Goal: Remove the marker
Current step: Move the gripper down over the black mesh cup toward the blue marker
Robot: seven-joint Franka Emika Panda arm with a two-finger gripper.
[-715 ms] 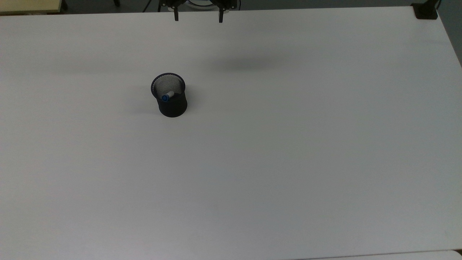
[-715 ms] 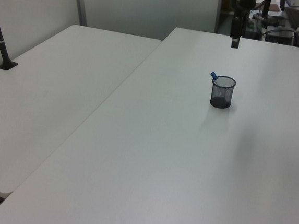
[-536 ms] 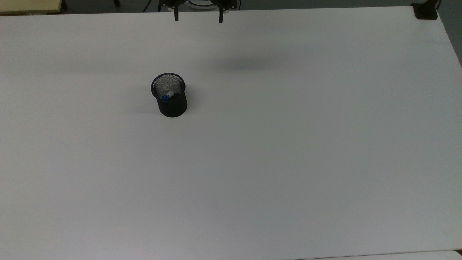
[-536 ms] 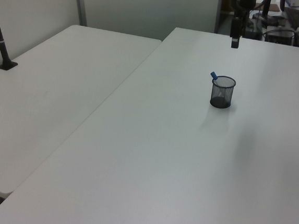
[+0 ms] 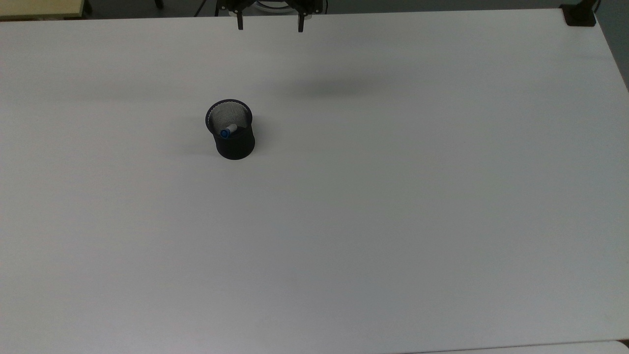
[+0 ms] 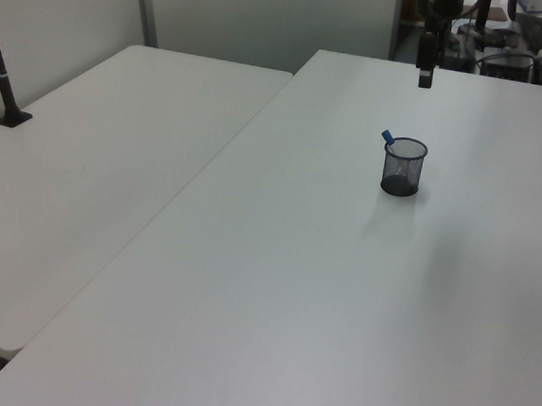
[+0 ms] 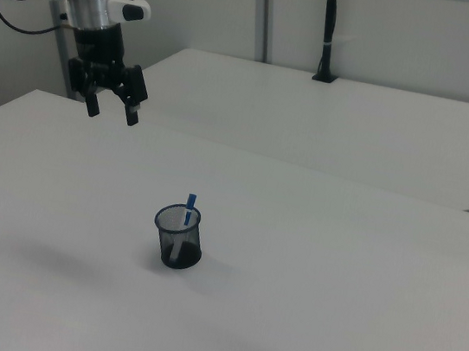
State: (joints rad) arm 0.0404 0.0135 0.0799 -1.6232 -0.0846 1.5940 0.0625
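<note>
- And here's the gripper, hanging high over the far edge of the white table, fingers spread wide and holding nothing at all.
- Down on the table, the marker stands inside the black mesh cup, leaning against the rim with its blue cap poking just above the top.
- In the top view, the marker rests against the cup's near wall, and the cup sits well left of and nearer than the gripper. Plenty of bare table between them.
- The left view has the blue tip jutting out on the left view's left of the cup, with the gripper well apart, farther back.
- Handling call: this looks a light, stiff, smooth plastic pen, likely a bit slippery, so a firm squeeze should be safe.
- Best hold, I'd say, is the exposed blue cap end above the rim, fingers straddling it, then a lift along the pen's lean.
- The risk: that mesh cup looks light too, and a dragging pen could tip it or carry it along.
</note>
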